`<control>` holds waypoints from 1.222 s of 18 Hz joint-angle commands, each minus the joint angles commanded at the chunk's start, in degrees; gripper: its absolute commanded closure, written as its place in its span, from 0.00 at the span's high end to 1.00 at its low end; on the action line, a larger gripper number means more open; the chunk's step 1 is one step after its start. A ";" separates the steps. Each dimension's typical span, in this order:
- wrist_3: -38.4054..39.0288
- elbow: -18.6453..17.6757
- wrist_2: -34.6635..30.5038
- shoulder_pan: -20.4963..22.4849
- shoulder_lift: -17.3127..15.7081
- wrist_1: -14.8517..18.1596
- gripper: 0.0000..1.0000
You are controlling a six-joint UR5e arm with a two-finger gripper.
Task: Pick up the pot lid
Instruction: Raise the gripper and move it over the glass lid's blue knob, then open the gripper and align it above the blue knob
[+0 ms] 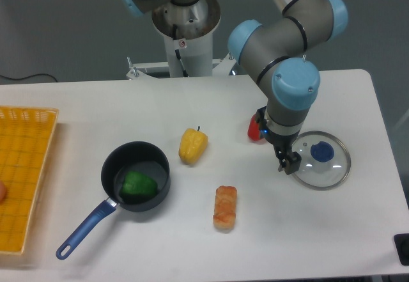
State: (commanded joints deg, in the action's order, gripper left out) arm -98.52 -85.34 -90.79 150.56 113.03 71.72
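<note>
The pot lid (pixel 321 152) is placed farther from the black pan (pixel 139 157) than the hand (pixel 276 141), which is held spread apart.

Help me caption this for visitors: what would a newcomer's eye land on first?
Probably the big grey arm coming down from the top right, its dark gripper at the left edge of the glass lid, as seen here, with its blue knob. Next, at lower left, the black pan holding a green pepper, its blue handle slanting toward the bottom-left corner.
</note>
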 joint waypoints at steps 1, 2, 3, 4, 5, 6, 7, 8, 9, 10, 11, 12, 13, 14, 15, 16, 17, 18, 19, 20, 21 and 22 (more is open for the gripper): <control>-0.18 0.00 0.00 0.00 0.00 -0.61 1.00; -0.27 -0.17 0.00 0.17 0.00 -0.71 1.00; -0.27 -0.35 0.00 0.52 -0.09 -0.88 1.00; -0.27 -0.35 0.09 0.62 -0.09 -0.88 1.00; -0.27 -0.44 -0.09 0.62 -0.09 -0.97 1.00; -0.18 -0.44 0.00 0.62 -0.17 -0.97 1.00; 0.34 -0.44 0.09 0.79 -0.26 -1.41 1.00; 0.43 -0.44 0.35 1.40 -0.09 -1.85 1.00; 0.00 -0.44 1.40 2.54 -0.09 -1.85 1.00; -0.18 -0.79 3.23 3.51 -0.09 -1.94 1.00; -0.27 -1.31 5.08 5.17 -0.09 -2.20 1.00; -0.36 -1.49 6.23 6.93 -0.09 -2.29 1.00; -0.36 -1.58 6.41 7.64 -0.09 -2.38 1.00; -0.45 -1.58 6.42 8.34 -0.09 -2.38 1.00; -0.53 -1.67 6.42 9.22 -0.17 -2.38 1.00; -0.62 -1.76 6.42 9.84 -0.18 -2.38 1.00; -0.54 -1.76 6.33 10.45 -0.18 -2.38 1.00; -0.45 -1.93 6.15 10.81 -0.18 -2.47 1.00; -0.45 -1.93 6.07 11.16 -0.18 -2.47 1.00; -0.53 -2.02 5.98 11.60 -0.18 -2.47 1.00; -0.54 -2.11 5.98 11.95 0.00 -2.55 1.00; -0.45 -2.20 5.89 12.22 0.78 -2.82 1.00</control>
State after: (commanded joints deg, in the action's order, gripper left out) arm -98.97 -87.54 -84.90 162.77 113.81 68.91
